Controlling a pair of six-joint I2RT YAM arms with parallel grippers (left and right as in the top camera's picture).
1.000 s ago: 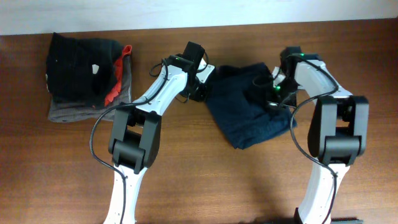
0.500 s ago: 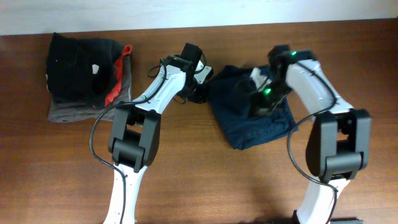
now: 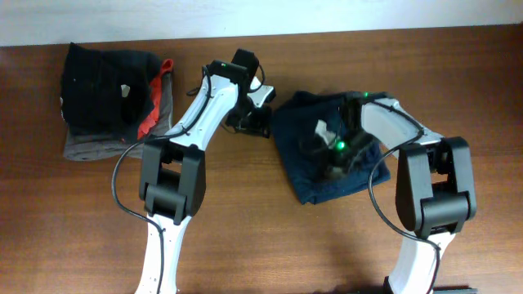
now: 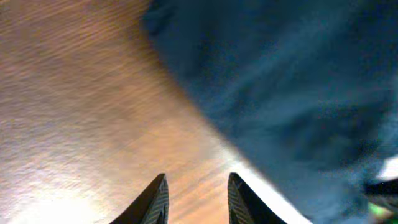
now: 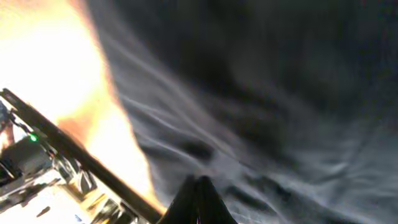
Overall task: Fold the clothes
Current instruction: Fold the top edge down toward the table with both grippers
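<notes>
The clothes (image 3: 327, 175) are one wrinkled dark navy garment lying bunched on the wooden table, right of centre. My left gripper (image 3: 263, 126) sits just off its upper left edge. In the left wrist view this gripper (image 4: 197, 180) is open, with only bare wood between its fingers and the navy cloth (image 4: 292, 74) ahead to the right. My right gripper (image 3: 319, 155) hovers over the middle of the garment. In the right wrist view its fingertips (image 5: 199, 183) are pressed together, shut, above the dark folds (image 5: 280, 93), and no cloth shows between them.
A pile of folded garments lies at the far left: a black one with a white tag (image 3: 106, 77), a red one (image 3: 155, 102) and a grey one (image 3: 98, 145). The table's far edge meets a white wall. Bare wood (image 3: 245, 229) spreads toward the front.
My right gripper has swept left from the garment's right edge to over its middle. My left gripper has opened its jaws and eased back from the cloth's corner.
</notes>
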